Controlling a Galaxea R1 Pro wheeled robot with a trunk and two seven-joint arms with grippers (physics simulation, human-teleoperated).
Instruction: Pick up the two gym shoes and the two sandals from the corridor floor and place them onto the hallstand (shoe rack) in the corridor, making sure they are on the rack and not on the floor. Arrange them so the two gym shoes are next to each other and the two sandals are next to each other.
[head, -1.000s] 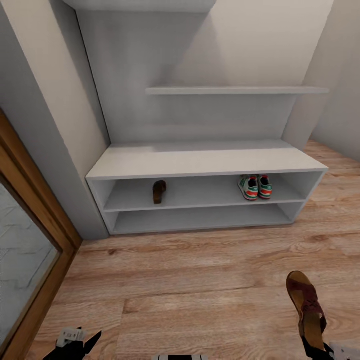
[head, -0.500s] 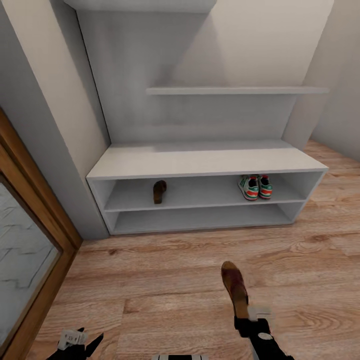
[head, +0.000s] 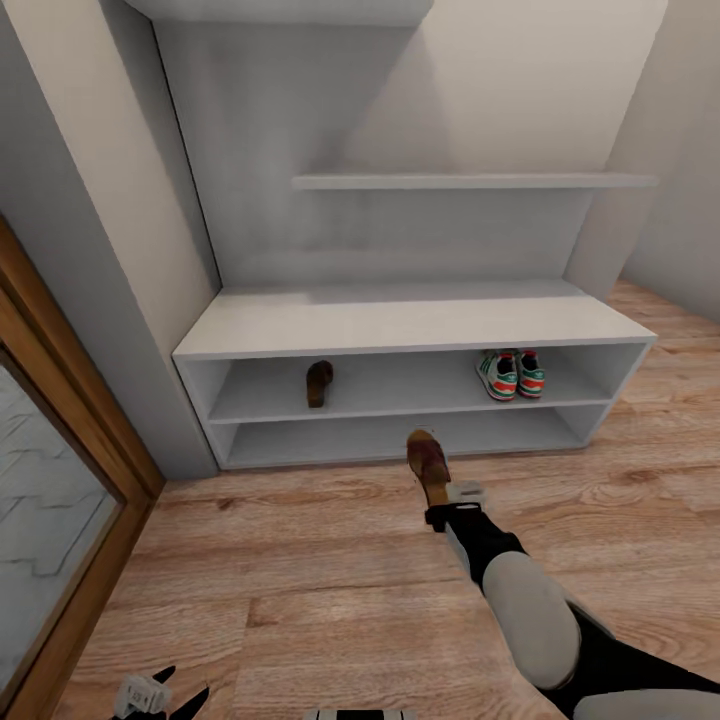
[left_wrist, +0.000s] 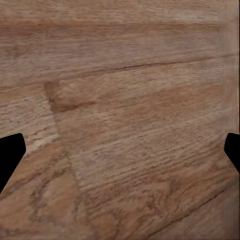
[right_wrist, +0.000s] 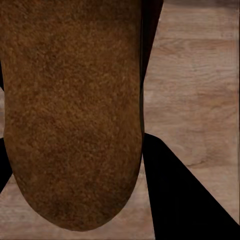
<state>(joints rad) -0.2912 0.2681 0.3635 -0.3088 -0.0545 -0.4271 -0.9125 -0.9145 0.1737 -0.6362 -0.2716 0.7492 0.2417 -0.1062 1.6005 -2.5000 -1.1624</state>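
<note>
- Right gripper (head: 443, 512): clamped on the heel of 1 flat dark-brown leather sandal (head: 428, 463), held above the wood-grain plank floor (head: 300, 560) before the pale grey 2-tier shoe rack (head: 400, 325).
- Left gripper (head: 160, 692): fingers spread, empty.
- Rack's upper tier: second sandal (head: 319, 383); 2 white green-striped sneakers (head: 509, 374) side by side.

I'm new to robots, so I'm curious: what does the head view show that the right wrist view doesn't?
Head view alone: the shoe rack, a sandal and two gym shoes on its upper tier, and the left pincer.

Right wrist view alone: the held sandal's rough footbed close up.

Both: that held sandal, the right pincer and the wooden floor.
</note>
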